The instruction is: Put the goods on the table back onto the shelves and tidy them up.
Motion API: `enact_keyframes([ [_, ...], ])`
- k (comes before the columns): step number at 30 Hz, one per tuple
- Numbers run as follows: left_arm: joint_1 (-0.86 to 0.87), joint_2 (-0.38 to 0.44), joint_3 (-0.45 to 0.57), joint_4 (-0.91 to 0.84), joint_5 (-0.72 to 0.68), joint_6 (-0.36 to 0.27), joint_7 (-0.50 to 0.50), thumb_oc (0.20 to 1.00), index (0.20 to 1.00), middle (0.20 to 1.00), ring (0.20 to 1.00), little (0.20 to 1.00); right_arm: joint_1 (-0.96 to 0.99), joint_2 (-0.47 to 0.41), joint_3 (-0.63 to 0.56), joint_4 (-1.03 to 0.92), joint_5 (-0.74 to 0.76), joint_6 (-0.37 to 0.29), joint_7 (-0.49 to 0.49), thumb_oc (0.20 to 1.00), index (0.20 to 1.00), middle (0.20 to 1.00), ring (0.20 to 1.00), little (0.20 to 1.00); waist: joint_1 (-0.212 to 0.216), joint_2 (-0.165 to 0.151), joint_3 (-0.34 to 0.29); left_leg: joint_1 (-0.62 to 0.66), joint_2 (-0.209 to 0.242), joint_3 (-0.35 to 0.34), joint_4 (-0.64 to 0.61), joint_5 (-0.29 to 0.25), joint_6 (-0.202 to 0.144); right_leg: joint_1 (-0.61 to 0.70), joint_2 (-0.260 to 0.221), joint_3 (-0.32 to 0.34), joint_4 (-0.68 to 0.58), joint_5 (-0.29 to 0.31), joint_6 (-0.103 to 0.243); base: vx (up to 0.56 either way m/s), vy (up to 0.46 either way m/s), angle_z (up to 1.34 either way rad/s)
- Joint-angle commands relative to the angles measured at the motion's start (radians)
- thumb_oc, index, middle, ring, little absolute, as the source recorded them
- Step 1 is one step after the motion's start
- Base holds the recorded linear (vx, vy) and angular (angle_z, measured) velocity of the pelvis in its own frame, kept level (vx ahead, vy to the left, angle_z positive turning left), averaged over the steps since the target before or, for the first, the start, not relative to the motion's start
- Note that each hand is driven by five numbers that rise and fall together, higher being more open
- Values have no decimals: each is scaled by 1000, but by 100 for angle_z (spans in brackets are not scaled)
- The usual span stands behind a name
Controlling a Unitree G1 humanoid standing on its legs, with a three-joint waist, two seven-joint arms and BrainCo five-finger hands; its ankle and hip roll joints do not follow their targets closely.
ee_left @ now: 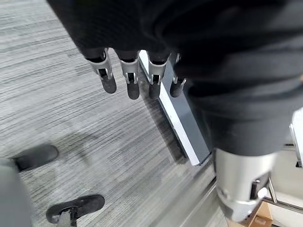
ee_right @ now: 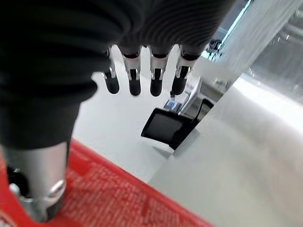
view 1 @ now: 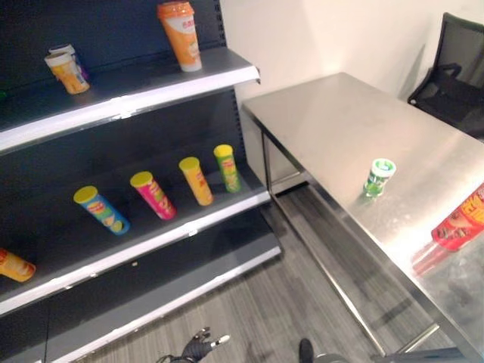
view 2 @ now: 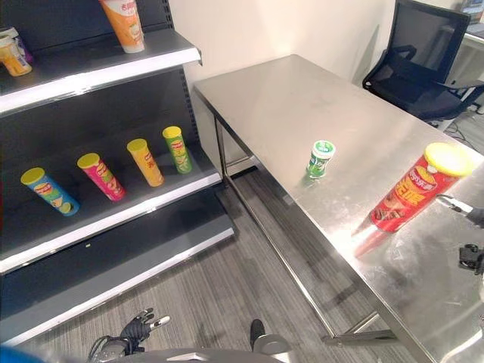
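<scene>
A tall red can with a yellow lid (view 2: 412, 193) stands near the right end of the steel table (view 2: 302, 98). My right hand (view 2: 475, 218) is just to the right of it, open, with straight fingers, and its thumb hovers over the can's red side (ee_right: 118, 203). A small green can (view 2: 320, 159) stands alone mid-table. My left hand (view 1: 198, 345) hangs low over the floor, open and holding nothing, with its fingers (ee_left: 132, 78) pointing down. On the middle shelf (view 1: 151, 246) stand a blue can (view 1: 102, 209), a pink can (view 1: 153, 195), an orange can (view 1: 197, 180) and a green can (view 1: 227, 167).
The upper shelf (view 1: 128, 102) carries an orange cup (view 1: 181, 34) and two small cups (view 1: 66, 69). Another orange can (view 1: 15, 265) stands at the middle shelf's far left. A black office chair (view 2: 423, 53) stands behind the table. Grey floor runs between shelf and table.
</scene>
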Motion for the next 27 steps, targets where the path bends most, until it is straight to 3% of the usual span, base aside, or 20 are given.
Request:
enact_keyframes([
  [1,-62,43,-3,57,-5,-20,-12,1000,1000,1000,1000,1000,-75,-21,1,-21,19,-35,17,1000,1000,1000,1000,1000,32,-49,-22,-10,29,58,11,-24,-51,110,-38,14,17,-165,92,-9,40,7],
  [9,-51,40,-5,49,-10,-20,-2,1000,1000,1000,1000,1000,-122,-11,22,-55,12,-50,-11,1000,1000,1000,1000,1000,62,-54,-18,-21,21,22,11,-19,-52,118,-49,-22,17,-170,92,5,3,19],
  [18,-57,37,-5,57,-3,-19,3,1000,1000,1000,1000,1000,-94,-18,-55,-96,-12,-66,-55,1000,1000,1000,1000,1000,56,-60,-21,-27,26,19,11,-20,-53,115,-47,-25,17,-175,92,8,-11,6],
  [19,-57,38,-5,56,-2,-19,2,1000,1000,1000,1000,1000,-89,-21,-58,-92,-10,-63,-50,507,507,507,507,507,55,-60,-22,-25,27,22,11,-22,-53,114,-47,-23,17,-176,92,6,0,-4],
  [20,-57,38,-5,56,-2,-19,2,1000,1000,1000,1000,1000,-89,-21,-58,-92,-10,-63,-50,507,507,507,507,507,55,-60,-22,-25,27,22,11,-22,-53,114,-47,-23,17,-176,92,20,-1,-5],
  [21,-63,42,-6,49,-2,-20,0,1000,1000,1000,1000,1000,-82,-33,-46,-82,-5,-49,-26,200,200,200,200,200,51,-64,-23,-21,29,28,11,-25,-53,116,-44,-17,17,-177,91,0,0,0],
  [27,-64,48,2,55,7,-19,-1,1000,1000,1000,1000,1000,-83,-42,-55,-105,5,-57,-18,200,200,200,200,200,47,-70,-21,-13,36,41,11,-28,-56,116,-36,-4,17,-182,88,17,-41,-11],
])
